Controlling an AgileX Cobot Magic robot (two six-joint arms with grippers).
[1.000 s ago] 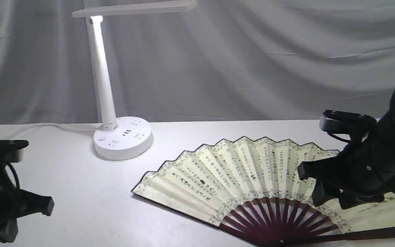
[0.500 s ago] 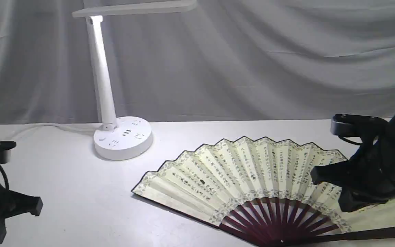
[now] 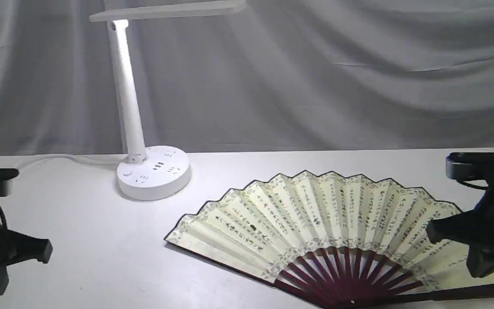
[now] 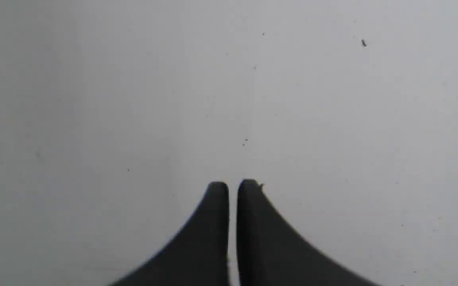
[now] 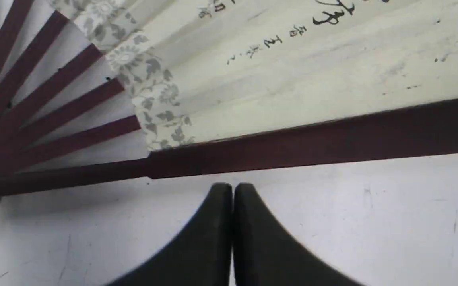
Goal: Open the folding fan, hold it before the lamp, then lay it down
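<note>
The folding fan (image 3: 315,214) lies open by the table's (image 3: 101,257) front edge. The left gripper (image 4: 233,183) and right gripper (image 5: 233,184) are pressed together, empty. Seemingly done; just retreat.

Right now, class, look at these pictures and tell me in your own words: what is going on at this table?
Nothing is being held. The fan lies spread open, flat on the table, not far from the lit lamp. The right claw is shut and empty, just beside the fan's dark outer rib without touching it. The left claw, also shut and empty, hangs over bare table, away from the fan.
</note>
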